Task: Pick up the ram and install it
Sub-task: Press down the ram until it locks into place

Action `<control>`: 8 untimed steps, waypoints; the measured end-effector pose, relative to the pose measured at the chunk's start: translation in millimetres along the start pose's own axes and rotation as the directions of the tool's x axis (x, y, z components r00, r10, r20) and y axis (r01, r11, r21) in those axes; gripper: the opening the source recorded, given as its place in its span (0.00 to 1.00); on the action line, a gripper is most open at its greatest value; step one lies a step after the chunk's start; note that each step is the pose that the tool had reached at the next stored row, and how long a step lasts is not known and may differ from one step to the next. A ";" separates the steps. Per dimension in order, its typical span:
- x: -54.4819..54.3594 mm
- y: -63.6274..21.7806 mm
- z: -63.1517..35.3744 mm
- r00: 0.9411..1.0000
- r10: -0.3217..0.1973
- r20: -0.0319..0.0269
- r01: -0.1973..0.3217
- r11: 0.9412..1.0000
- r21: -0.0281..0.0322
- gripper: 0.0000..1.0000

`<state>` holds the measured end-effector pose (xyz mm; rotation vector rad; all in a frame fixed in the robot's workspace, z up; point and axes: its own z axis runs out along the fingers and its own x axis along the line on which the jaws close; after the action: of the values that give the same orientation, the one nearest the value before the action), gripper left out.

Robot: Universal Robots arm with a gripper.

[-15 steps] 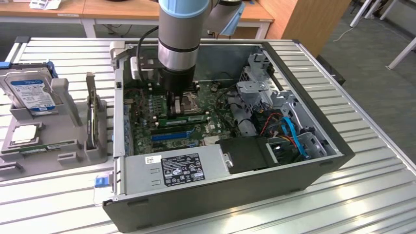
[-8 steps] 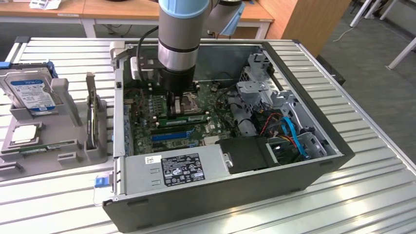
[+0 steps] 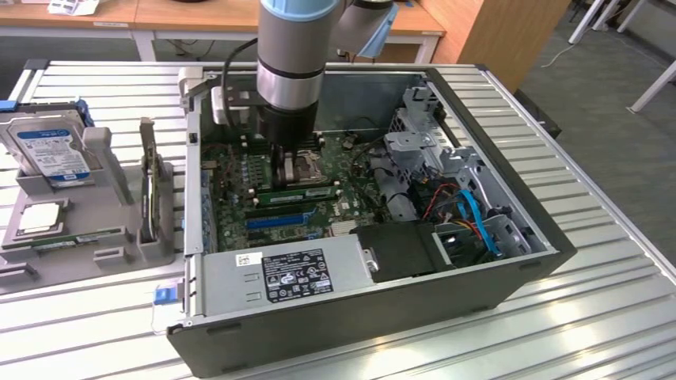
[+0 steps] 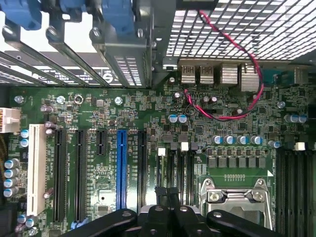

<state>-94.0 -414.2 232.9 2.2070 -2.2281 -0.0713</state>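
Hovering inside open PC case [image 3: 507,261], gripper [image 4: 168,193] low over motherboard [image 4: 148,118], jaws together, gripping nothing visible (fingertips just above RAM slots beside CPU socket [image 4: 236,197]). Ram [image 3: 299,192] lies mid-frame, apparently seated in slot beside socket, so likely already installed.

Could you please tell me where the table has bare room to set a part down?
Bare table lies on the camera's side of the grey fixture and along the computer case on the exterior view's right. Inside the case, under the arm, it is crowded.
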 end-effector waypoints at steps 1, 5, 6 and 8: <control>-0.1 0.1 -1.8 1.000 0.000 0.000 0.000 1.000 0.000 0.10; -0.3 0.4 -10.3 1.000 0.000 0.000 0.000 1.000 0.000 0.10; -0.4 0.4 -12.4 1.000 0.000 0.000 0.000 1.000 0.000 0.10; -0.5 0.6 -16.8 1.000 0.000 0.000 0.000 1.000 0.000 0.10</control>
<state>-94.0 -414.2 249.7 2.2071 -2.2281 -0.0713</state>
